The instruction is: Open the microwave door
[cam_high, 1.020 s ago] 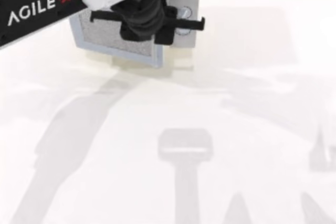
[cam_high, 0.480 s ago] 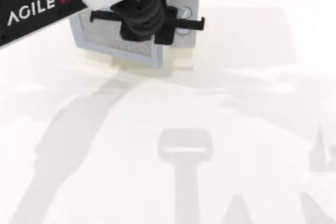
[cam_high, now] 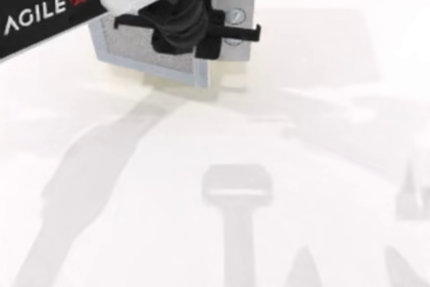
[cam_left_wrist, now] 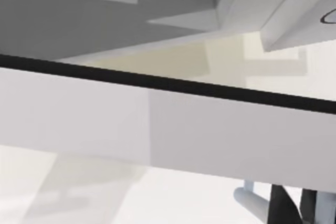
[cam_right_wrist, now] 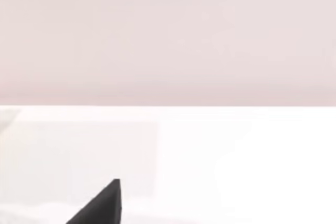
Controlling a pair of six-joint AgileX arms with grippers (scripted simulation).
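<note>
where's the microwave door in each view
Top view: the microwave door sits at upper left, partly under the left arm's tool.
Left wrist view: a pale panel edge with a dark strip fills the frame, probably the door.
Right wrist view: not in it.
Shared landmark: the table.

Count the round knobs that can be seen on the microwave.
2: silver knobs on the microwave side panel, right of the door. The left arm may hide another.

top view overhead, left wrist pressed against microwave (cam_high: 232,5), right wrist faces table (cam_right_wrist: 252,156)
</note>
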